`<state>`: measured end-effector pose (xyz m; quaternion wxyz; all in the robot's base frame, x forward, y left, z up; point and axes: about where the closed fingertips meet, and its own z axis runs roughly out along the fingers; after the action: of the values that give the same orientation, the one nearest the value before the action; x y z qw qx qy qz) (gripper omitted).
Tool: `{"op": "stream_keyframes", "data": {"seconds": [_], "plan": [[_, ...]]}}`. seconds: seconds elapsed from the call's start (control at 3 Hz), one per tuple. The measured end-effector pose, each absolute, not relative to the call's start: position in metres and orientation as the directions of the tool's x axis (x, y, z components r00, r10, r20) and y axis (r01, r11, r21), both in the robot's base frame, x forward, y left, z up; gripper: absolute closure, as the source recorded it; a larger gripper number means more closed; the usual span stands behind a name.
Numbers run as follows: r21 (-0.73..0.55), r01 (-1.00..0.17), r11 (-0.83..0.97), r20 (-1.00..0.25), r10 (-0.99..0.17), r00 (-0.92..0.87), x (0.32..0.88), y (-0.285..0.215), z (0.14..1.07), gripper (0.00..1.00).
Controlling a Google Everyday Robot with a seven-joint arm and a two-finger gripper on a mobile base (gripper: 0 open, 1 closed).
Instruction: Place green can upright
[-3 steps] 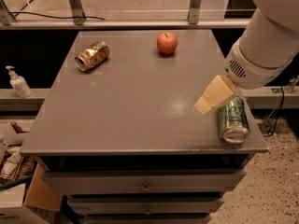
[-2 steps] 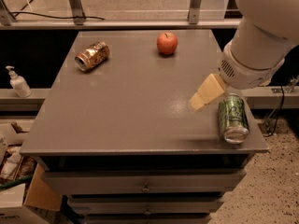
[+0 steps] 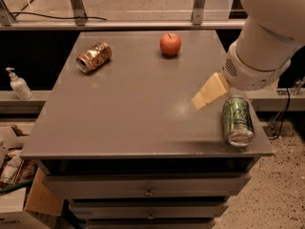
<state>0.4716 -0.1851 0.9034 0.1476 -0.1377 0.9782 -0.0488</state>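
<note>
— Camera view, nearest things first: what sits lowest?

— Drawers (image 3: 147, 187) under the grey worktop (image 3: 124, 113), and a cardboard box (image 3: 35, 204) on the floor at the left.

— And the green can?

— The green can (image 3: 237, 120) lies on its side at the worktop's front right corner, one silver end turned toward the front edge.

— Where is the pincer?

— The pincer (image 3: 204, 98) hangs just beside the can's far end, to its left and over the worktop. It shows as one beige wedge below the bulky white arm (image 3: 267, 37). It is apart. It does not hold the can.

— Farther back?

— A pump bottle (image 3: 17, 84) stands on a ledge left of the worktop. A gold can (image 3: 94, 57) lies on its side at the far left, and a red apple (image 3: 170, 44) sits near the far edge, well apart from both cans.
</note>
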Motion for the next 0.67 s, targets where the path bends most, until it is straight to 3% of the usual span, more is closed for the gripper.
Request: {"op": "stream_keyframes", "data": {"seconds": [0.67], "plan": [[-0.058, -0.188, 0.981, -0.181, -0.195, -0.964, 0.480, -0.192, 0.871, 0.00]]}}
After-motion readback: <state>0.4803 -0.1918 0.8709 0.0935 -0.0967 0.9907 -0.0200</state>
